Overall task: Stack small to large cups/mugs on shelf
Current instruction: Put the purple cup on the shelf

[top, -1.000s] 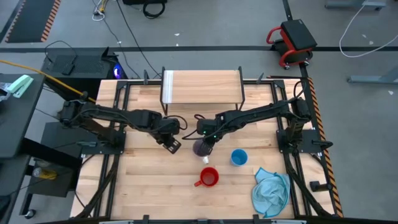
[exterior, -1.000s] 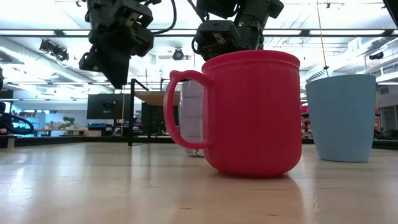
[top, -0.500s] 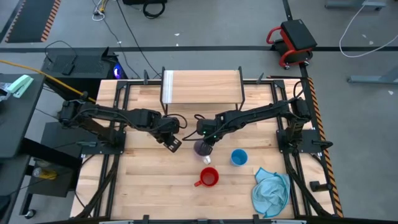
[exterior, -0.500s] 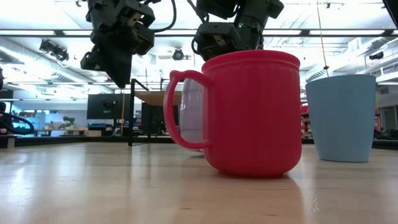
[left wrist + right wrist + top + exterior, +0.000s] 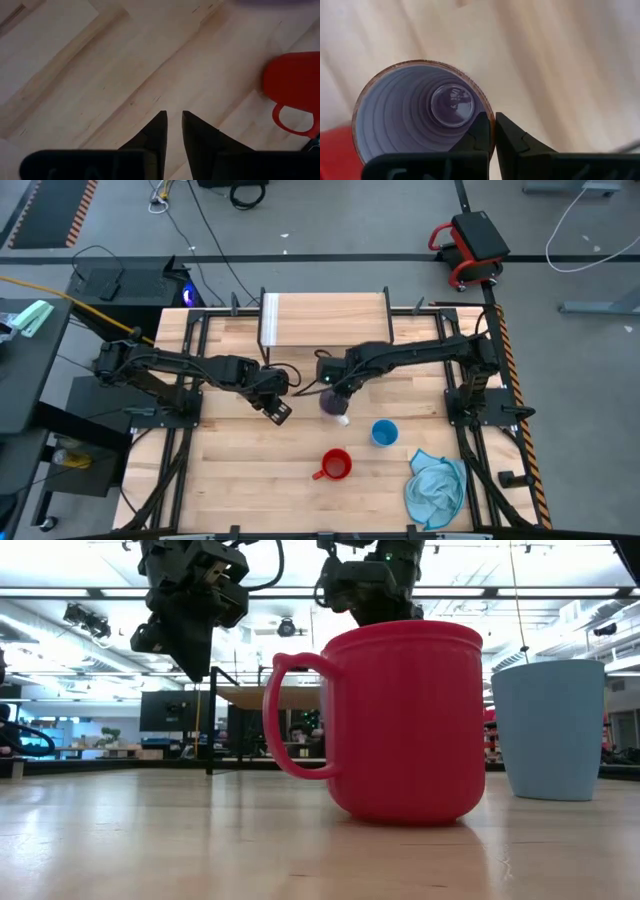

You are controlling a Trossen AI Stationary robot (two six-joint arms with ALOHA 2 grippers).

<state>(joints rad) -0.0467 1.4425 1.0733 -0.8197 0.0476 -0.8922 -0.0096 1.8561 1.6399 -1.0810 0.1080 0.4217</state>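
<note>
Now, right claw (image 5: 493, 131): pinched shut on the rim of the purple-grey mug (image 5: 420, 115), one finger inside, one outside.
Purple-grey mug: held up off the worktop (image 5: 250, 480), near the middle, in front of the shelf (image 5: 325, 318).
Left claw (image 5: 171, 127): fingers nearly together, gripping nothing, hanging above bare worktop beside the right claw.
Red mug (image 5: 335, 465): upright on the worktop, handle to the left in the high view.
Light blue cup (image 5: 384, 433): upright, near the red mug.
Shelf: nothing on it, white strip at one end.
Writing: no readable labels.
</note>
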